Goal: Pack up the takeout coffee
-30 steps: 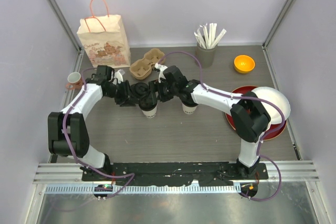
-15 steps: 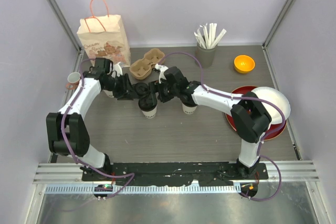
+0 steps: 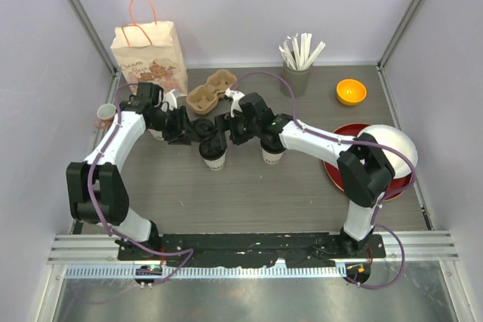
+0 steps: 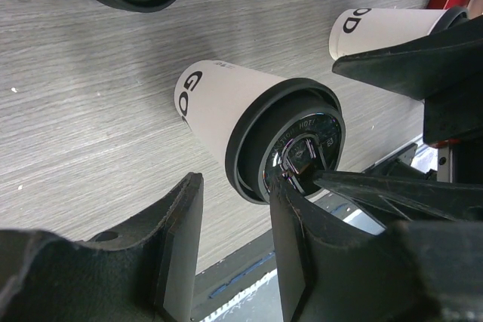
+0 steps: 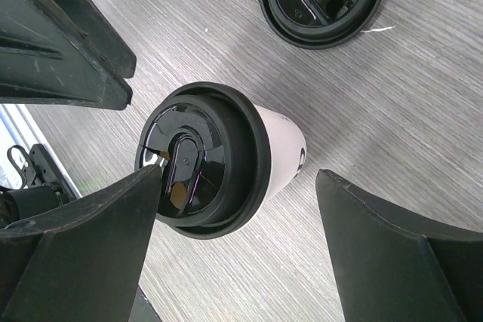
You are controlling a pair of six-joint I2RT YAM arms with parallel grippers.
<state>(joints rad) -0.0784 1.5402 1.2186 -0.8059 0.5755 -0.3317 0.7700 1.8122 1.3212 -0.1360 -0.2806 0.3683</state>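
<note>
Cup (image 5: 283, 137): tapered cream paper, glossy black lid (image 5: 200, 160), before my wide-spread right hand (image 5: 240, 177). Left hand (image 4: 236, 182) parted, empty; its view adds black lettering (image 4: 192, 92), a second cup (image 4: 385, 29).

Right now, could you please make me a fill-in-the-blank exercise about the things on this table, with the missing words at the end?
The coffee cup in the middle wears a ___ lid. The small bowl at the back right is ___. The paper bag stands in the back ___ corner. The right pincer is ___, not shut.
Missing words: black; orange; left; open.
</note>
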